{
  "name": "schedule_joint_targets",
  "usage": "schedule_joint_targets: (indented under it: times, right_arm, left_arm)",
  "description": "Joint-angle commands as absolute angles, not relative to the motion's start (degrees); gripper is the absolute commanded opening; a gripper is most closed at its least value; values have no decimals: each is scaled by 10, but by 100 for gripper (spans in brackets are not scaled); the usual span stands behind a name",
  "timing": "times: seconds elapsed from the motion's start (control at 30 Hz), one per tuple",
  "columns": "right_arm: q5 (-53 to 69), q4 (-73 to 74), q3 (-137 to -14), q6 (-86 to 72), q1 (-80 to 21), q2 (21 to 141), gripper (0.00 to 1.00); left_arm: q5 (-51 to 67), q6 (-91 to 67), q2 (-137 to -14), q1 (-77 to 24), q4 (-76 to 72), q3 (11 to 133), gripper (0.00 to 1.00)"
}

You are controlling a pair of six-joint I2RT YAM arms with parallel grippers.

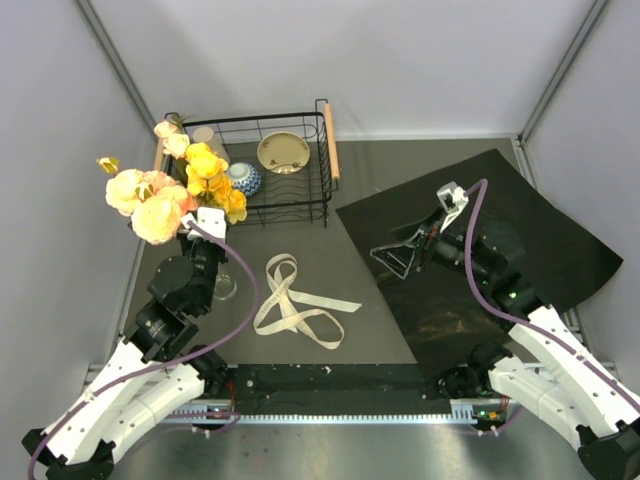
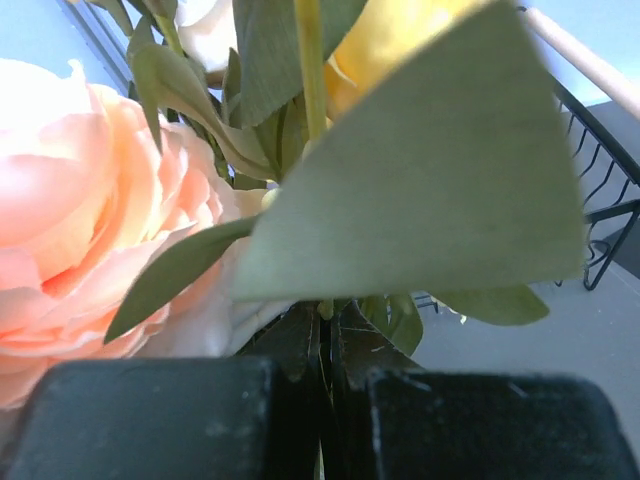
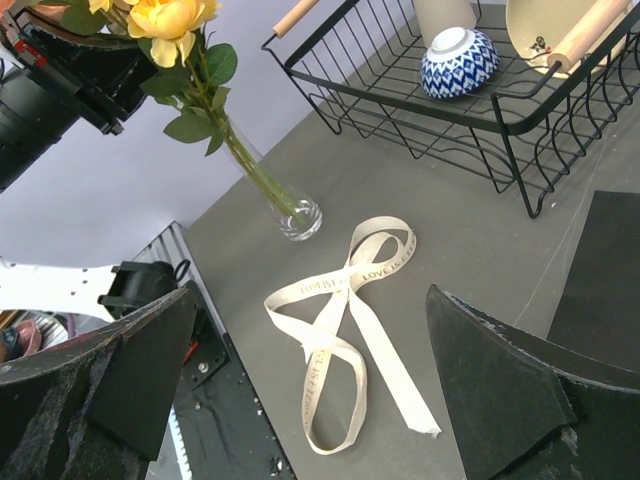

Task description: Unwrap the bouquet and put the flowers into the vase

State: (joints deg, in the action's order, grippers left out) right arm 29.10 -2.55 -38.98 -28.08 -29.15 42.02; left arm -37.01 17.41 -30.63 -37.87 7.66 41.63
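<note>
Biggest thing on the table (image 1: 330,270) is the black paper sheet (image 1: 540,230), lying flat on the right side of the top view with nothing wrapped in it. The right wrist view only catches a corner of it at its right edge. Next down is the wire basket (image 1: 331,140) at upper centre, just left of the sheet. The flowers (image 1: 160,200) are at the upper left, blooms up beside the basket, and the left gripper (image 1: 200,225) is clamped on them just below the heads. You can't really see that grip from above, but the left wrist view has both pads (image 2: 150,420) pressed together on the green stems, with a big peach rose filling the left of the frame. The right gripper (image 1: 400,255) hangs over the sheet's left edge, and its own camera shows the fingers spread wide with nothing between them. The cream ribbon (image 1: 295,305) lies loose on the table at centre, between the two arms. The vase (image 3: 298,218) is half hidden under the left arm from above, but the right wrist view shows it standing near the ribbon with the stem ends down inside the glass. Smallest bit: a blue-patterned bowl (image 3: 456,62) inside the basket.
</note>
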Motion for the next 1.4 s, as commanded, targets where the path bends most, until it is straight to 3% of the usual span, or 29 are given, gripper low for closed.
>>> schedule_joint_targets:
  times: [0.0, 0.77, 0.9, 1.37]
  right_arm:
    - [287, -54, -391, -271, -296, 418, 99]
    - [285, -57, -386, -272, -296, 415, 99]
    - [286, -54, -389, -270, -296, 414, 99]
    - [285, -55, -392, -270, -297, 418, 99]
  left_arm:
    - [-380, 119, -309, -374, 107, 421, 0]
    - [-389, 118, -272, -375, 127, 394, 1]
    - [-368, 114, -270, -374, 145, 416, 14]
    - [-328, 104, -262, -374, 199, 474, 43]
